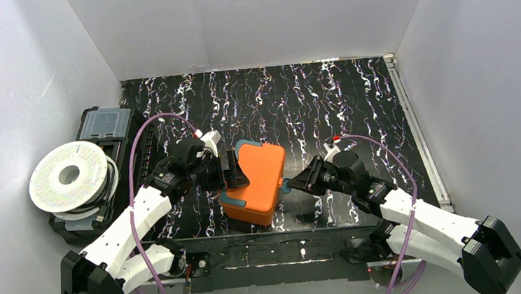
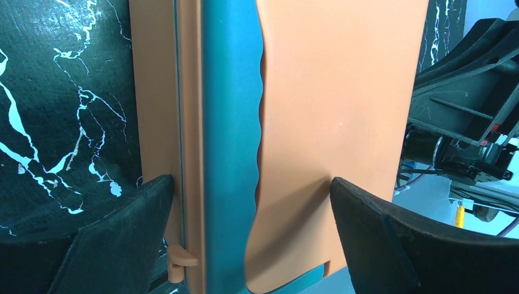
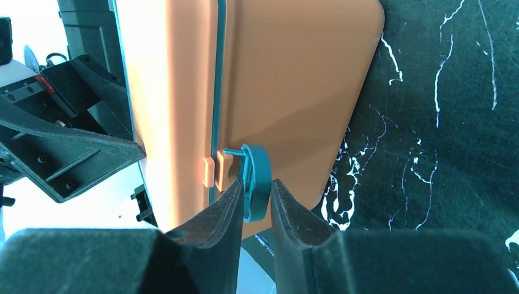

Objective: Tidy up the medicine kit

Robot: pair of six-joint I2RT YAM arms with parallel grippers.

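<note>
- Latch [image 3: 257, 168] sticks off the medicine kit [image 1: 260, 175] toward our right gripper [image 3: 255, 190], which pinches it.
- Left gripper [image 2: 252, 190] straddles the opposite side, spread wide; we can't tell if it grips.

In the overhead view the left gripper [image 1: 226, 169] covers the left end of the medicine kit [image 1: 257, 179]. The right gripper [image 1: 293, 183] hides only the outer edge of the teal latch [image 1: 285, 186], which is too small there to read. The left wrist view crops the kit at top and bottom, and whether the fingers [image 2: 141, 214] press on it cannot be told. The latch's lower part is buried between the right fingers [image 3: 214, 220]. The kit's inside is hidden. At far left a filament spool [image 1: 70, 176] covers much of a black case [image 1: 105, 123].
</note>
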